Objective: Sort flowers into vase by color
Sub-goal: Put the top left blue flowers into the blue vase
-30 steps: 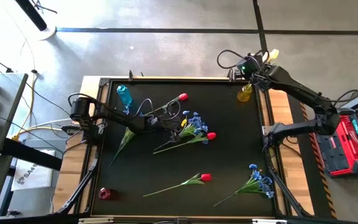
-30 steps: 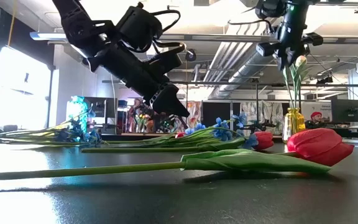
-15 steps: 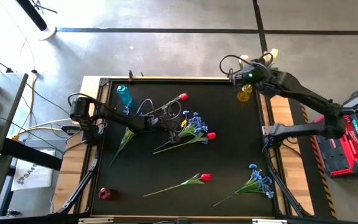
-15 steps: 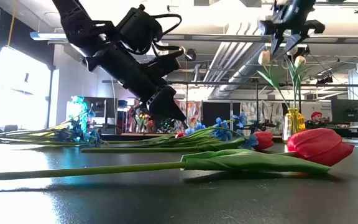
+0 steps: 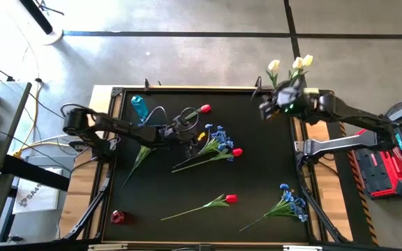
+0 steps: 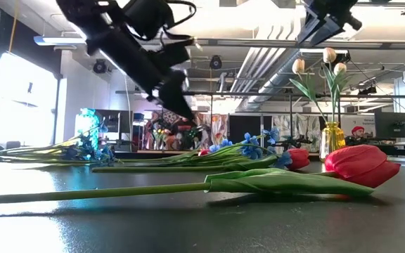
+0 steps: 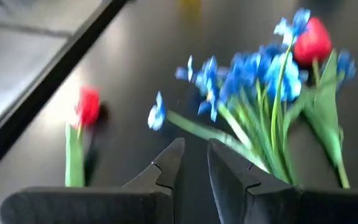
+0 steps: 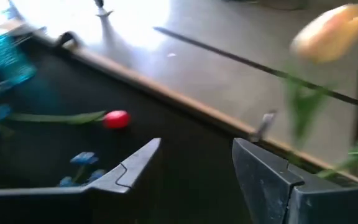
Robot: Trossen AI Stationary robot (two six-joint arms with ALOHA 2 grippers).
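Three cream tulips (image 6: 329,55) stand in the yellow vase (image 6: 331,140) at the far right corner; from above my right arm hides the vase. My right gripper (image 8: 197,152) hangs open beside those tulips, holding nothing. My left gripper (image 7: 194,152) hovers above the table's middle, with only a narrow, empty gap between its fingers. It is just short of a blue spray (image 5: 218,136) that lies flat with a red tulip (image 5: 237,151). Lying flat elsewhere are a red tulip (image 5: 204,109) at the far side, a red tulip (image 5: 230,199) near the front and a second blue spray (image 5: 292,203).
A blue vase (image 5: 139,108) stands at the far left and a small red vase (image 5: 117,217) at the near left corner. A green stem (image 5: 139,157) lies under my left arm. The raised table frame (image 5: 187,88) runs along the far edge.
My right gripper has opened and let go of a cream tulip, which now stands in the yellow vase leaning left. It has then risen and drawn back toward the near edge. My left gripper has risen from the stems of the blue spray, and the spray has stayed in place.
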